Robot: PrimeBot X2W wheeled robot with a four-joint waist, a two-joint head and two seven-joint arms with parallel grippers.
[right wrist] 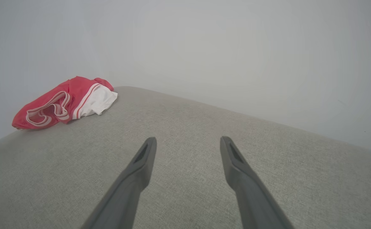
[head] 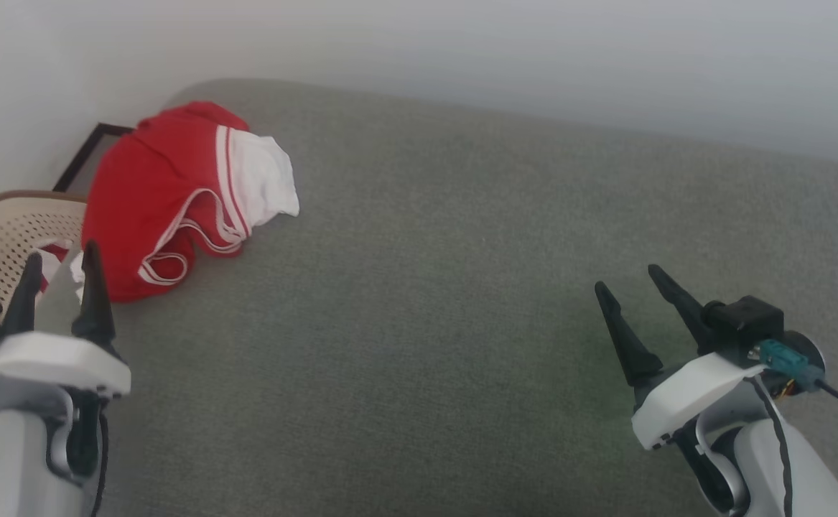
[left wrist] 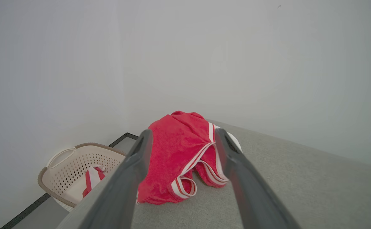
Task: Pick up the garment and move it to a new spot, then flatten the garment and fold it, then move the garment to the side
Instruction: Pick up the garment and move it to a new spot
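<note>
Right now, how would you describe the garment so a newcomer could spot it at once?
Find the grey cushion against the pale wall; at its far left corner, beside a cream perforated basket, lies the garment. It is a crumpled red heap with one white sleeve and white-striped trim, resting on the cushion, unlike the red-and-white cloth inside the basket.

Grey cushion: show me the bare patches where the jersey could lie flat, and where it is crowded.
Bare: the middle of the cushion, from the jersey across to the right gripper, and the strip along the far wall. Crowded: the left corner, with jersey, basket and left gripper.
</note>
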